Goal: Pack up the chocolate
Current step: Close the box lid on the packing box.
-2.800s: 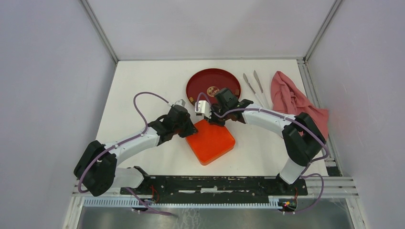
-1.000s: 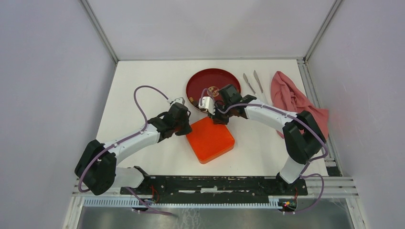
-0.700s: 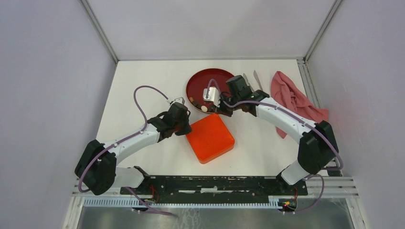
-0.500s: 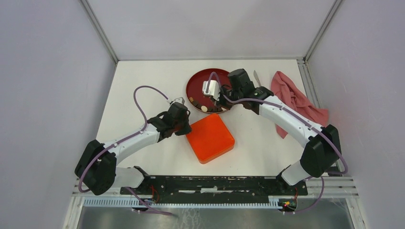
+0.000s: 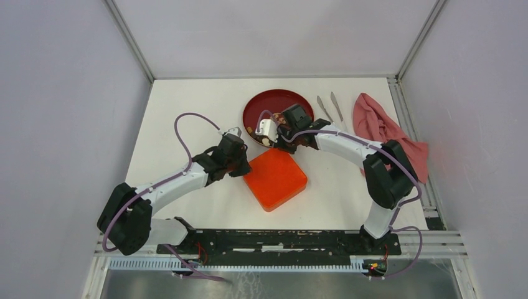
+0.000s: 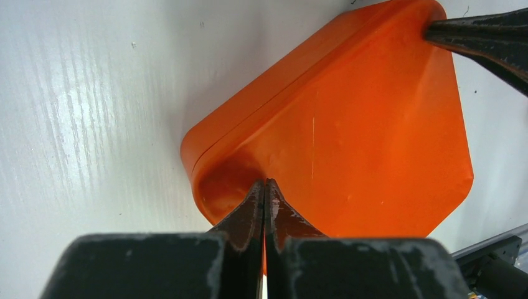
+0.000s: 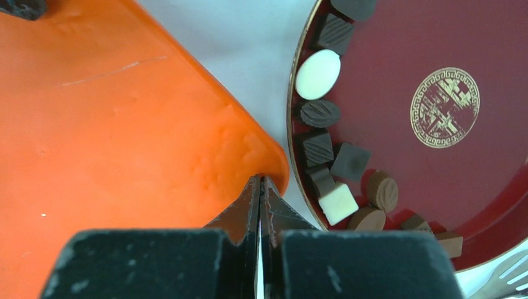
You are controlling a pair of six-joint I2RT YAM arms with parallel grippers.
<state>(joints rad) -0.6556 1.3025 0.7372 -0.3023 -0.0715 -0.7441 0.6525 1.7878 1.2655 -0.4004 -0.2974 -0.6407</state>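
While the left arm sits much as it did a second ago, its left gripper [image 6: 265, 187] has the jaws clenched tight with nothing between them, the joined tips resting on the left corner of the orange box [image 5: 277, 187], which lies closed on the white table [image 5: 187, 106] and has barely shifted. To the right of that, the right gripper [image 7: 260, 182] has come back: half a second ago it was reaching out over the plate, and now it is drawn in again so that its tips meet at the box's far corner, the one nearest the plate. Its jaws are pressed together too and empty, having closed the last bit within the past second. Just beyond that corner stands the red plate [image 5: 274, 103], apart from the box by a thin strip of table. The chocolate [image 7: 318, 149] lies on the plate, crowded along its near left rim, mostly dark pieces with two cream ones among them. Right of the plate lie two metal utensils [image 5: 324, 108] side by side, and farther right a crumpled pink cloth [image 5: 380, 128], both where they were.
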